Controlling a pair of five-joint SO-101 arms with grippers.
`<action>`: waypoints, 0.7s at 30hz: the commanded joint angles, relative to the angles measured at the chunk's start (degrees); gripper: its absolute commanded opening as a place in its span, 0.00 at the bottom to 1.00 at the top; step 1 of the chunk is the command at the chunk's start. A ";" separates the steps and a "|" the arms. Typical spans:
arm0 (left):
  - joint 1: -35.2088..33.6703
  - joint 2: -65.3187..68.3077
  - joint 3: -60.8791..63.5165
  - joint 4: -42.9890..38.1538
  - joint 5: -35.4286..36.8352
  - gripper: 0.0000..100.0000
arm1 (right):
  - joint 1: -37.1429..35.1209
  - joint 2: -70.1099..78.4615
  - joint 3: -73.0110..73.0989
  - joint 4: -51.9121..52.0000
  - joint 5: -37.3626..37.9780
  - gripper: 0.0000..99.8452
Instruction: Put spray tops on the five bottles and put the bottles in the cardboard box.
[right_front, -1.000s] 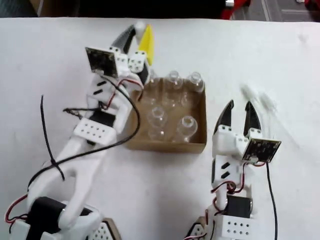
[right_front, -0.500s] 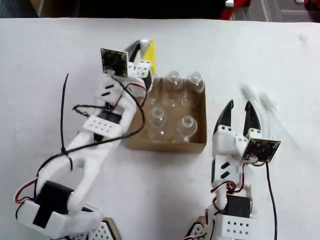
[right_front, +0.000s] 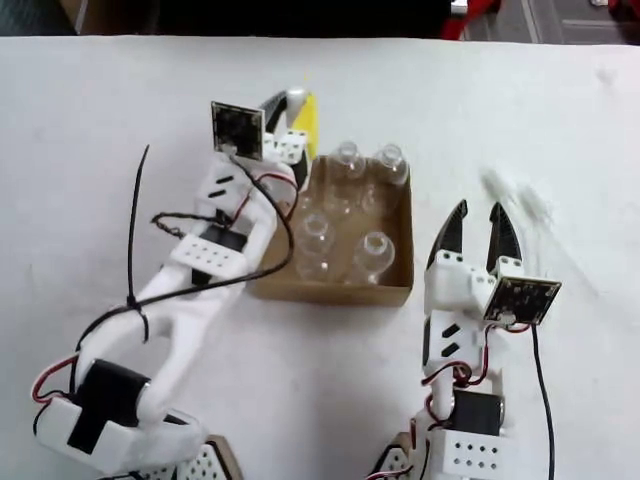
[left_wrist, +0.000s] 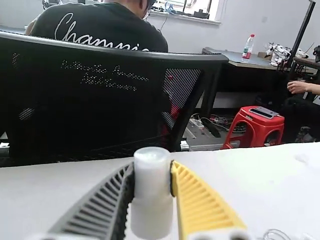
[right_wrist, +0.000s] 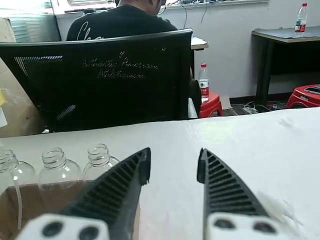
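A cardboard box (right_front: 262, 281) stands mid-table with several clear, uncapped bottles upright in it, among them two at the back (right_front: 347, 156) (right_front: 390, 160) and two at the front (right_front: 316, 236) (right_front: 372, 251). My left gripper (right_front: 294, 104) is just beyond the box's back left corner, shut on a white spray top (right_front: 289, 97). In the left wrist view the spray top (left_wrist: 150, 200) is pinched between the grey and yellow fingers (left_wrist: 200, 205) of the left gripper (left_wrist: 152, 172). My right gripper (right_front: 478, 212) is open to the right of the box with nothing in it. From the right wrist view the right gripper (right_wrist: 174, 160) points past the bottles (right_wrist: 52, 160).
Clear plastic pieces (right_front: 520, 200) lie on the white table beyond the right gripper. A black cable (right_front: 135, 230) loops off the left arm. A black mesh chair (right_wrist: 125, 75) with a person seated in it stands past the table's far edge.
The left arm has swung right, bringing its gripper and the spray top closer to the box's back left corner. The right arm has not moved.
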 joint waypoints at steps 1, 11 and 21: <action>0.75 1.80 -0.53 -1.32 -0.26 0.02 | 0.04 0.04 0.44 0.13 0.53 0.13; 0.84 4.09 -0.44 -0.97 0.26 0.27 | 0.13 0.04 0.44 0.13 0.53 0.13; 0.31 -1.54 -0.44 4.66 0.44 0.32 | 0.13 0.04 0.44 0.13 0.53 0.13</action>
